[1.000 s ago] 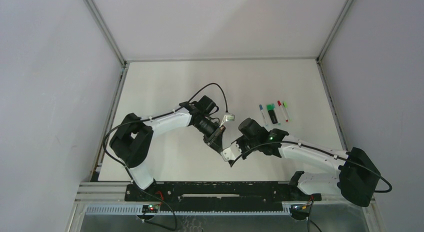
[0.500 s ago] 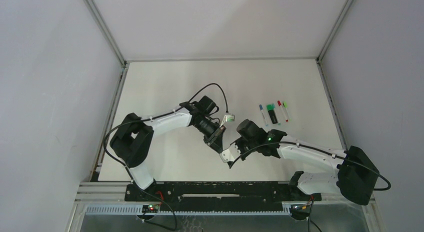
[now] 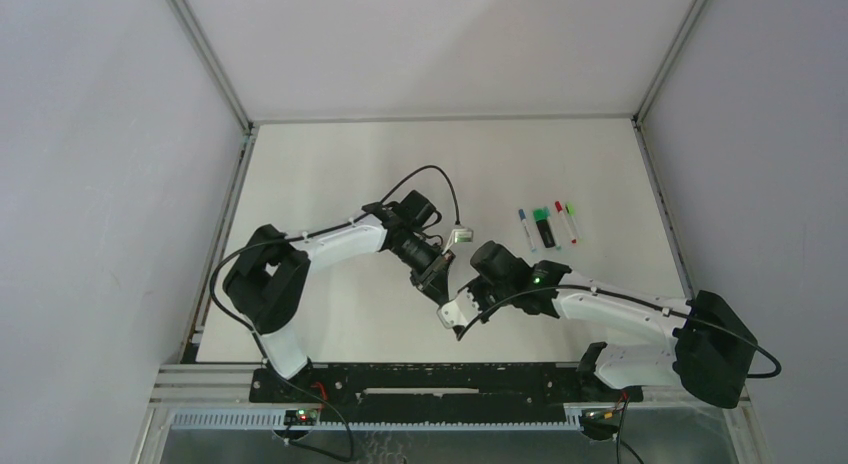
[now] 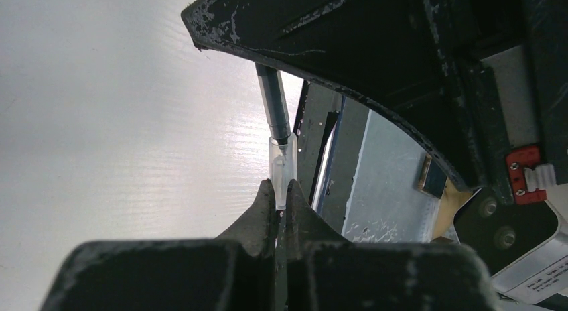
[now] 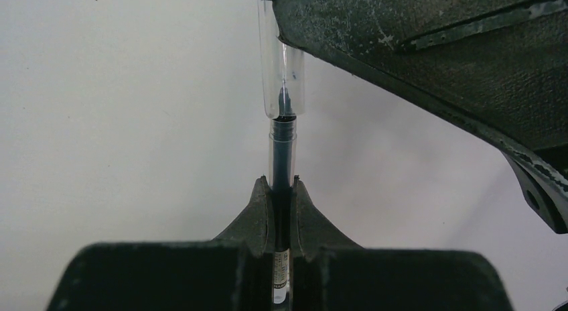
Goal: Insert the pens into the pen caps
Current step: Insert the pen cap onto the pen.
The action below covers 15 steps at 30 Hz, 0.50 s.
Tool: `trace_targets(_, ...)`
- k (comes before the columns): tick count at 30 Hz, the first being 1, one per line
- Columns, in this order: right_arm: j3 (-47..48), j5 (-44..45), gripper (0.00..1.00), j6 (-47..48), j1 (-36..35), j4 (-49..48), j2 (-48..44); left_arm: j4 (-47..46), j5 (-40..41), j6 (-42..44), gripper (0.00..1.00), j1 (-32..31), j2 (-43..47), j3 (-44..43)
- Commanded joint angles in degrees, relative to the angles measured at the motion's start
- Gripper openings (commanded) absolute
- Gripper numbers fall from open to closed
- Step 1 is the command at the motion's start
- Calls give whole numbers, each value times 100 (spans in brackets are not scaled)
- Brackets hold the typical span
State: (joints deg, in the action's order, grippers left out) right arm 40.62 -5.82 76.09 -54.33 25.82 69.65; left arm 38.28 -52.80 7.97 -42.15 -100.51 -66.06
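My left gripper (image 4: 281, 185) is shut on a short clear pen cap (image 4: 282, 169) whose open end points away from it. My right gripper (image 5: 282, 181) is shut on a thin black pen (image 5: 282, 157). The pen's tip sits just inside the mouth of the clear cap (image 5: 281, 76), and pen and cap are in line. In the top view the two grippers meet tip to tip above the middle of the table, left gripper (image 3: 437, 282) above right gripper (image 3: 456, 311). The pen (image 4: 274, 103) enters the left wrist view from above.
Several pens with coloured ends (image 3: 547, 226) lie side by side in a short row on the white table (image 3: 330, 164), right of the grippers. Grey walls and metal frame rails (image 3: 232, 199) border the table.
Both arms have barely moved. Both grips are unchanged, and pen and cap stay mated at the tip.
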Motion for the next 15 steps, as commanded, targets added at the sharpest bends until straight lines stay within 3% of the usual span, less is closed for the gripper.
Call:
trace_targets(1,7,64,0,-68,-118,-120,18,-17,-170,9,0,-30,-37,-293)
trace_targets(15,7,168,0,-160,-403,-228,68,-182,-239,-263,0,-93,-205,-407)
